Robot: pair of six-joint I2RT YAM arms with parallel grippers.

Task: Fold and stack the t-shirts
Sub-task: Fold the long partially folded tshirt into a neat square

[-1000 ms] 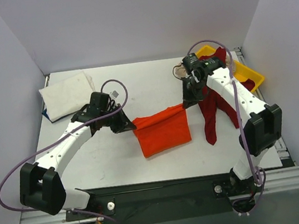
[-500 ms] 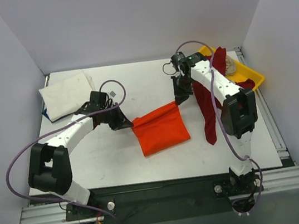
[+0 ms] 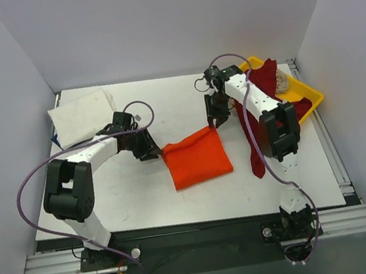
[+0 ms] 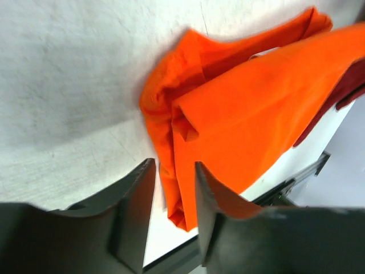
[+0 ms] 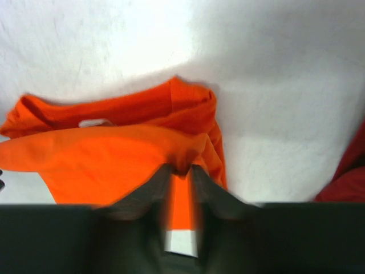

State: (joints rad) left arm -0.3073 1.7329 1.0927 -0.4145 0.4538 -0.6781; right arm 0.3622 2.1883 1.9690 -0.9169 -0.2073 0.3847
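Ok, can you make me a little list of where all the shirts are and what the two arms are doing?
orange t-shirt: folded, lying in the middle of the table
left tool: open at the orange t-shirt's far left corner, gripping nothing
right tool: opening at the orange t-shirt's far right corner
white t-shirt: folded, at the far left corner of the table
dark red t-shirt: not folded, spilling out of the yellow tray onto the table
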